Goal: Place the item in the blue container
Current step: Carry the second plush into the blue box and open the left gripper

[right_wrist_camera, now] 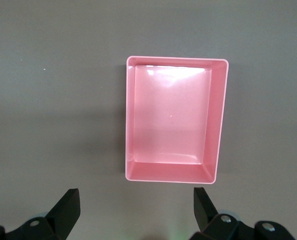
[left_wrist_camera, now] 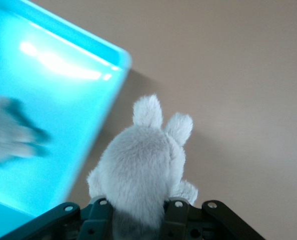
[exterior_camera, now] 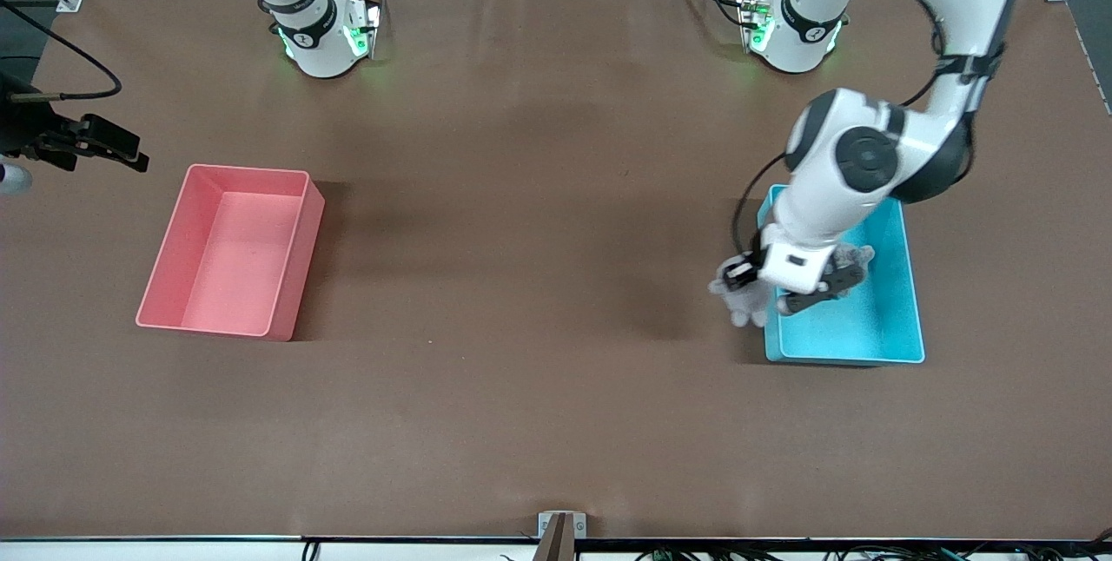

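The blue container (exterior_camera: 908, 318) served as the reference point and stood at the left arm's end of the table. The left gripper (exterior_camera: 764, 283) hung over the container's wall on the side toward the pink bin (exterior_camera: 228, 250), with its fingers (left_wrist_camera: 174, 215) clenched on a grey plush toy (exterior_camera: 745, 300). In the left wrist view the toy (left_wrist_camera: 143, 170) projected straight out from between the fingers, its two ears pointing away from them, and most of its body was over bare table (exterior_camera: 539, 283) just beside the container's corner rather than over its floor. Judged risk: releasing from this position would probably have dropped the toy outside the container or left it draped on the rim, because the body overhung the wall; a soft body gripped at one end could also swing and catch the rim during transfer. A second grey shape appeared inside the container, but its identity could not be determined. Farther from the container, well apart, the pink bin stood empty, and the right gripper (right_wrist_camera: 133, 210) waited above it with its fingers spread and nothing between them.
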Controlling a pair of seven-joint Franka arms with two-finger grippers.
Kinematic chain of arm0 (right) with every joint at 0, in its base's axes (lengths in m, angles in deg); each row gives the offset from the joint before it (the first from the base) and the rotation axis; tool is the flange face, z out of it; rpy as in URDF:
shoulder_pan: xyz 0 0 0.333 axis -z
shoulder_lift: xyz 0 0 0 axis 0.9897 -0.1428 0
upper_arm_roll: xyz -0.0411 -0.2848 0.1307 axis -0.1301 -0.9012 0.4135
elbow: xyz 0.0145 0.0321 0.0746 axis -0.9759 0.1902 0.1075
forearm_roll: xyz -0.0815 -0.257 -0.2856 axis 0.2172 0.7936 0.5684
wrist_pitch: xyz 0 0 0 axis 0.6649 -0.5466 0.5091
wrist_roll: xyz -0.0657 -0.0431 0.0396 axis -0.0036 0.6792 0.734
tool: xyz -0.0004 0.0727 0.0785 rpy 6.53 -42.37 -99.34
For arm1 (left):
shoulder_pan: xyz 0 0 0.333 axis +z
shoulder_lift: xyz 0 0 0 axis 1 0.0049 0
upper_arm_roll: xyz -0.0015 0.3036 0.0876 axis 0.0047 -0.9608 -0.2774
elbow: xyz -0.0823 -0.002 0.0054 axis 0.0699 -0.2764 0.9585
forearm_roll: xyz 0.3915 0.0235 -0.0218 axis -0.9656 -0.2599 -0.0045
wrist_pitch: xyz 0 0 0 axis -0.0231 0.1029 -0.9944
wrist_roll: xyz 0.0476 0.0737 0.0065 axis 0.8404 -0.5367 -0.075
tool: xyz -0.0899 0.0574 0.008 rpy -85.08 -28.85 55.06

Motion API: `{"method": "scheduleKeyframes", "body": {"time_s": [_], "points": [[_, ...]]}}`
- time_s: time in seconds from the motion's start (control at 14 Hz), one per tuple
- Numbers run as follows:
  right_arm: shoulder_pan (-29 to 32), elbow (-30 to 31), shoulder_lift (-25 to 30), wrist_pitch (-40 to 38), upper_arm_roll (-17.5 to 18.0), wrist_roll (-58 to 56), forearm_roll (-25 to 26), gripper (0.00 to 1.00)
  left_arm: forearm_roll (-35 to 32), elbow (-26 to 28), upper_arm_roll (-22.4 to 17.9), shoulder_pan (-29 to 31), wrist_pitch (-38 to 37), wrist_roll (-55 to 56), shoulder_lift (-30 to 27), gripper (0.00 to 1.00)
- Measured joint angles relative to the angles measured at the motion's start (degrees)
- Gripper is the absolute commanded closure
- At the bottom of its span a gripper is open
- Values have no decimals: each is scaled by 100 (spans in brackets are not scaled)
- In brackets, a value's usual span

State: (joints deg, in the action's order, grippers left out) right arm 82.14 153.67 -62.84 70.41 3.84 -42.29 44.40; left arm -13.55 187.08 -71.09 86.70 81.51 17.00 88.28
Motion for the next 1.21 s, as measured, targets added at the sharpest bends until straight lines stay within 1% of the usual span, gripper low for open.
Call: {"method": "scheduleKeyframes", "body": {"time_s": [0.21,0.36,0.5,0.64,0.86,1.21], "points": [[0,53,74,2,0,0,0,0,0,349,4,615,-284,-914,-361,84],[0,71,78,-3,-1,0,0,0,0,572,6,891,-336,-1374,-449,84],[0,81,111,-42,-1,0,0,0,0,819,6,1068,-338,-1678,-451,82],[0,91,166,-105,0,0,-1,0,0,1088,6,1159,-337,-1881,-447,82],[-5,89,202,-239,21,0,-2,0,0,1353,36,1154,-338,-1908,-389,80],[-9,88,215,-275,31,0,-2,0,0,1504,44,1151,-285,-1908,-23,77]]}}
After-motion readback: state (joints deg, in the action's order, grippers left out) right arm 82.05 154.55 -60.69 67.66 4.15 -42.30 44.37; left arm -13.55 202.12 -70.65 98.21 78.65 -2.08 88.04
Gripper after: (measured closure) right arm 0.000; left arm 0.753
